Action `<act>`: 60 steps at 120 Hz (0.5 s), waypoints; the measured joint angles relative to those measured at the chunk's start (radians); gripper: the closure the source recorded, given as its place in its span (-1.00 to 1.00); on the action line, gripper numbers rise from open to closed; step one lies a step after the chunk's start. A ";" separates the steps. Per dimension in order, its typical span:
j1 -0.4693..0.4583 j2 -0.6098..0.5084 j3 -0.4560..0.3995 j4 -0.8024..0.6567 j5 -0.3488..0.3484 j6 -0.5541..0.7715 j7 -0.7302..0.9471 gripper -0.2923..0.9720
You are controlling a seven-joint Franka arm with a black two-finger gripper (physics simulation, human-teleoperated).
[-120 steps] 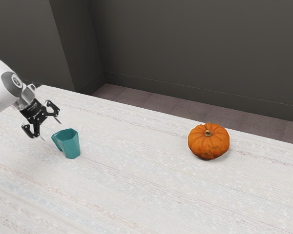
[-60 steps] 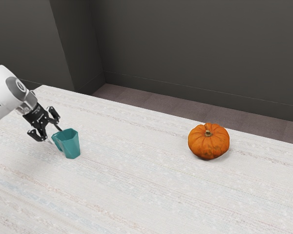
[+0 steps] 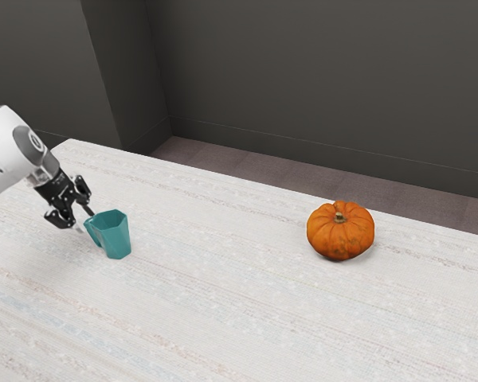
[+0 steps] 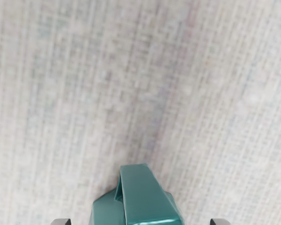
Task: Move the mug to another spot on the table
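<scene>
Gripper (image 3: pixel 72 215) is hovering, fingers spread wide, right beside the mug (image 3: pixel 111 232), which is sitting upright toward the table's (image 3: pixel 247 302) far corner on the exterior view's left, its handle (image 4: pixel 139 197) pointing straight in between the fingers, so probably lining up a handle grab.
</scene>
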 joint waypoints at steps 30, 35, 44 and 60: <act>0.000 0.027 -0.020 0.004 -0.019 0.023 -0.037 -0.01; 0.000 0.030 -0.025 0.004 -0.023 0.026 -0.042 -0.01; 0.000 0.036 -0.029 0.000 -0.028 0.034 -0.051 -0.01; 0.000 0.047 -0.032 -0.004 -0.032 0.045 -0.063 0.07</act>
